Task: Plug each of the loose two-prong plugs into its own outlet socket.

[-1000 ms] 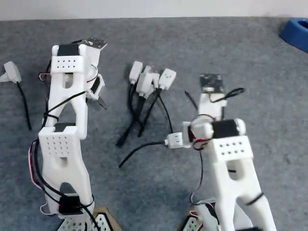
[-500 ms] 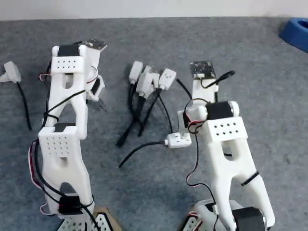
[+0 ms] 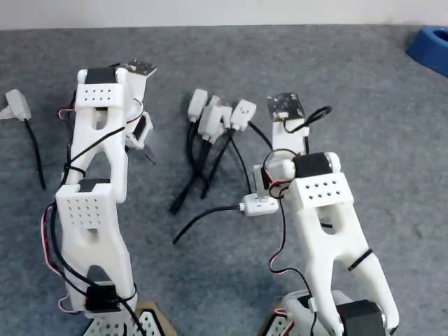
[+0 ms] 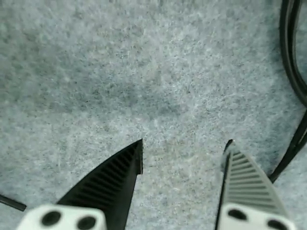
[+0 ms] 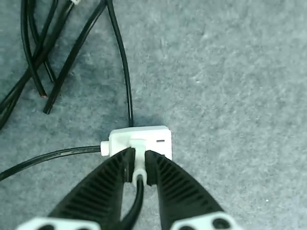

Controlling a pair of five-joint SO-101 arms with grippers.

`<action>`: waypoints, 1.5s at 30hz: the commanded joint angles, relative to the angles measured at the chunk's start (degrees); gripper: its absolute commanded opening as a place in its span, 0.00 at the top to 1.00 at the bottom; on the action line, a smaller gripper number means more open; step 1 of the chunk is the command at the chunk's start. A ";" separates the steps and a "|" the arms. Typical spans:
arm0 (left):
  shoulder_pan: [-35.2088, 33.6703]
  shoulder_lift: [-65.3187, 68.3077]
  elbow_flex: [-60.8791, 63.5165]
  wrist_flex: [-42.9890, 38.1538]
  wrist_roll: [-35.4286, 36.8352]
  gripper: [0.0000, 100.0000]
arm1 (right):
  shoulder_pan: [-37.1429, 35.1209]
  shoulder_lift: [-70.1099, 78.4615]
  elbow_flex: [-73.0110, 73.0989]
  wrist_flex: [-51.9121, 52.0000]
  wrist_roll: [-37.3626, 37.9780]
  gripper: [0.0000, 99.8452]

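My right gripper is shut on a white two-prong plug whose black cable trails back between the fingers. The plug's front end meets a white outlet socket lying on the grey carpet. From above, that gripper stands right over the socket. A cluster of white plugs and sockets with black cables lies between the arms. One more white plug lies at the far left. My left gripper hangs open over bare carpet, left of the cluster.
Black cables fan out from the cluster toward the table's front, and another cable runs left from the socket. A blue container sits at the back right corner. Open carpet lies right of the right arm.
The right arm has stretched forward and swung left, with its gripper still at the socket. The left arm and the cluster have not moved.
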 commanded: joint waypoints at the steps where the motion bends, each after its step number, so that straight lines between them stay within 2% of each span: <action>1: 0.40 -0.75 -0.13 -0.18 0.18 0.73 | -1.45 -0.31 0.84 -1.19 0.79 0.99; 26: 0.40 -1.10 -0.13 0.09 0.18 0.73 | -1.71 -0.22 4.44 -3.74 2.02 0.99; 34: 0.40 -1.19 -0.13 0.09 0.18 0.73 | -1.63 6.37 3.74 -6.90 1.93 0.99; 45: 0.66 -0.84 -0.22 -0.26 0.18 0.73 | -1.36 3.21 1.54 -7.43 0.88 0.99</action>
